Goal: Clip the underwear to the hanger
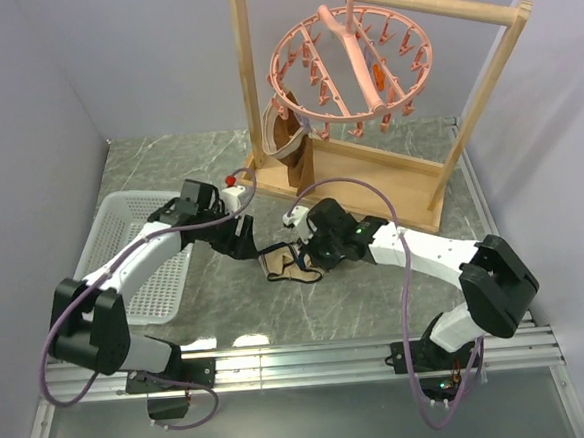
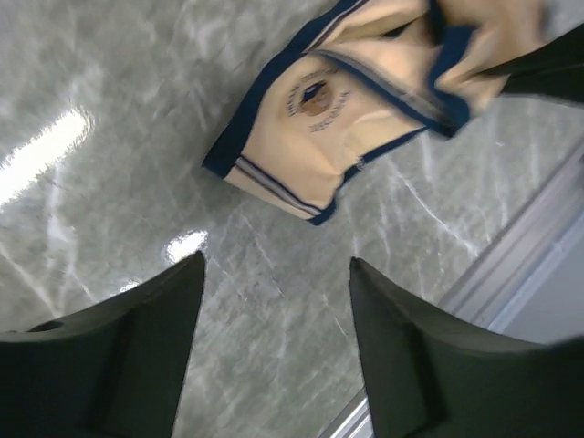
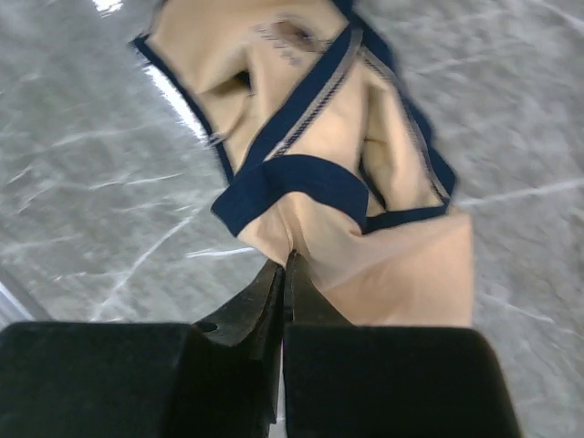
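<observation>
The underwear, tan with dark trim, lies crumpled on the grey marbled table between the arms. My right gripper is shut on a fold of the underwear at its right end. My left gripper is open and empty, some way above the table, short of the underwear's edge. The pink ring hanger with its many pegs hangs by its hook from the wooden rail at the back, well above and behind both grippers.
A wooden rack frame stands at the back. A darker brown garment hangs from the hanger's left side. A white mesh basket sits at the left under my left arm. A metal rail runs along the near edge.
</observation>
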